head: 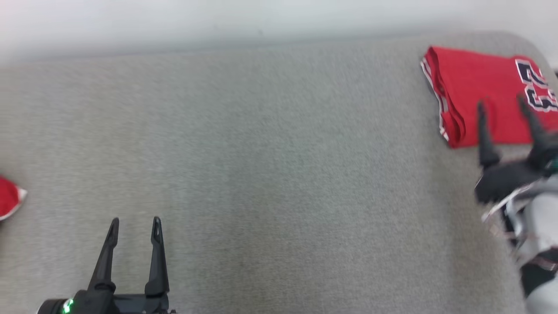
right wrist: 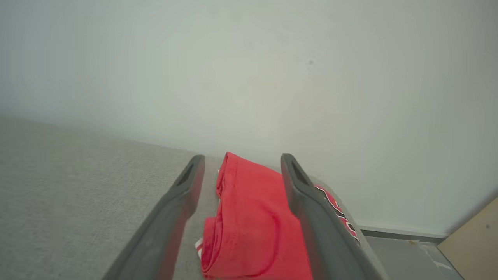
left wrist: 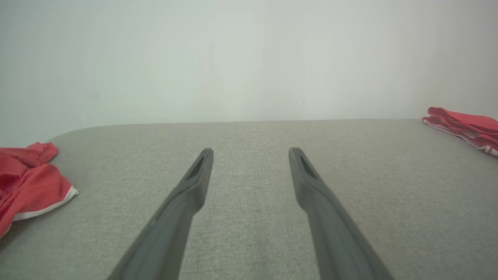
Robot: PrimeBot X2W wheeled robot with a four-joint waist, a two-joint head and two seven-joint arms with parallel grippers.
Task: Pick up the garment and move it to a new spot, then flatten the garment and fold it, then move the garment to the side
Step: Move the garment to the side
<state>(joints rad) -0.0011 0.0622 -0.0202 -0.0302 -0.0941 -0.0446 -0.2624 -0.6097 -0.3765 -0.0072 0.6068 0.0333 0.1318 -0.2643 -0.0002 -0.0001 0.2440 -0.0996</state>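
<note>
My right gripper (head: 501, 102) stands with its two dark fingers spread wide and nothing between them, at the right edge of the head view, fingertips over the near edge of the folded garment (head: 462, 78). That part is blurred, so I cannot tell whether they touch the cloth. In the right wrist view the fingers flank the garment's rolled fold without pinching it. My left gripper (head: 135, 220) is equally spread and empty at the lower left, above bare surface. The garment lies in the upper right of the head view, close to the rounded corner of the grey table (head: 279, 152), so I judge the last step, setting it aside, to be at or near its end. The next move calls for lifting my right fingers straight clear so they do not snag a layer and drag the fold open. The garment is a red jersey of thin, smooth knit, stacked in several layers, with white and dark trim along the hems and dark, white-edged numerals at its right end. The table cover is a coarse, matte grey weave. A second red cloth (head: 8, 200), crumpled and white-edged, sits at the far left edge.
</note>
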